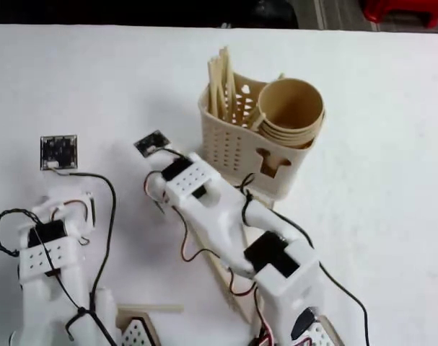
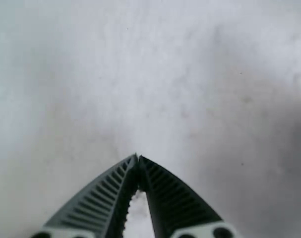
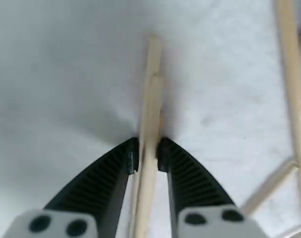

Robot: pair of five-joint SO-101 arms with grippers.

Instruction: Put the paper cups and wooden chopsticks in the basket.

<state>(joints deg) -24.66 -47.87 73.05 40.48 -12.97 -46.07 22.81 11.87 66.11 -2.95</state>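
Observation:
The cream slotted basket (image 1: 237,155) stands at the table's middle back, with stacked paper cups (image 1: 292,108) and several upright wooden chopsticks (image 1: 222,79) in it. My right arm (image 1: 219,216) stretches from the front right to just in front of the basket. My right gripper (image 3: 147,151) is shut on a pair of wooden chopsticks (image 3: 151,99) lying on the white table. Those chopsticks (image 1: 226,285) run under the arm toward the front. My left gripper (image 2: 138,158) is shut and empty over bare table at the front left.
Two more wooden sticks (image 3: 289,74) lie close beside the held pair. A short stick (image 1: 157,308) rests near the left arm's base (image 1: 49,245). Loose cables trail around both arms. Open white table spreads to the left and right of the basket.

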